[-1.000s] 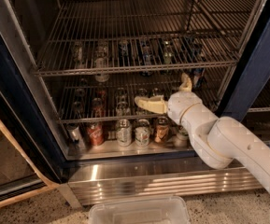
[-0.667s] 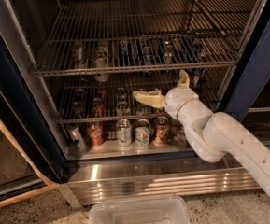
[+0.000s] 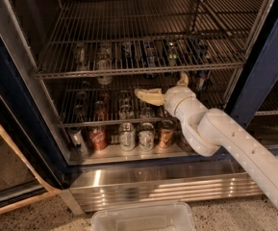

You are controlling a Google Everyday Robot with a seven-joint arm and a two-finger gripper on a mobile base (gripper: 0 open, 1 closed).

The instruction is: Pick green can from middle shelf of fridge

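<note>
Gripper [image 3: 160,84] of my white arm is inside the large display fridge with the dark blue frame [image 3: 268,66], in the gap above the lowest chrome wire rack, the middle shelf [image 3: 88,124]. Its two cream fingers [image 3: 150,96] are spread wide, one pointing left and one pointing up, and they hold nothing. I take the drink can [image 3: 125,110] seen through the upper rack, behind the gripper, for the green can, but I am not fully sure. It stands upright on this rack among other cans, farther back, just above and left of the upper fingertip in the picture, not touched. On the pale floor under the rack I see a red can [image 3: 98,138] and two white-and-green labelled cans [image 3: 127,136]. A clear plastic tub [image 3: 143,218] stands before the ribbed steel base panel [image 3: 162,186].
</note>
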